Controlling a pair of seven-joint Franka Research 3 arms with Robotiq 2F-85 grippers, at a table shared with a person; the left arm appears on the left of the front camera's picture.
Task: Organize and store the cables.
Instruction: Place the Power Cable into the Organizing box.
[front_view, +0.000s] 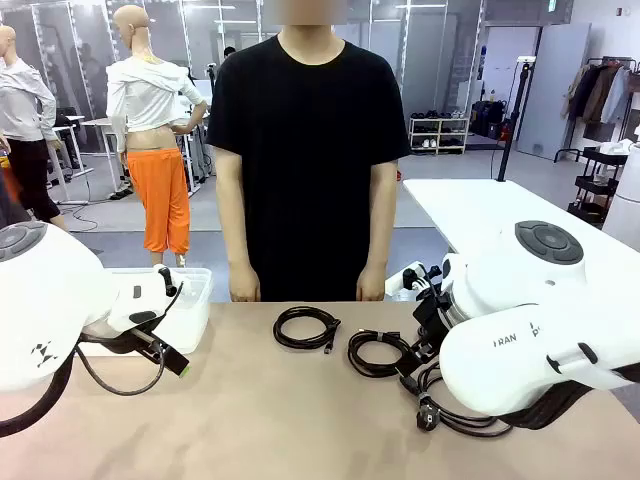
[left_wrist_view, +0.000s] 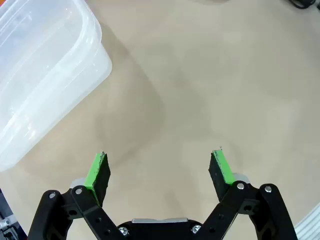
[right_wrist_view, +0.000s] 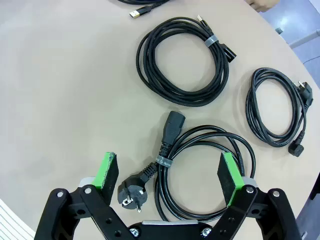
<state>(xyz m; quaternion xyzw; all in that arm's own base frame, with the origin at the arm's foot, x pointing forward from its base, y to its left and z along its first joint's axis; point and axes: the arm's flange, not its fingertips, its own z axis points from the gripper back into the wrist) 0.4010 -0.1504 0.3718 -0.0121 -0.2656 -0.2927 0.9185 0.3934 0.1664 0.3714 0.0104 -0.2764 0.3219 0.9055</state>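
Cables lie as separate coils on the table, none in the clear plastic bin yet. Power cord coil sits directly under the right end effector, jaws wide open, nothing held; its banded neck with both plugs runs crosswise to the line between the fingers, so likely a straight drop grips it. Left end effector, also open and empty, hangs over bare table beside the bin, well apart from the coils. Right arm is nearer.
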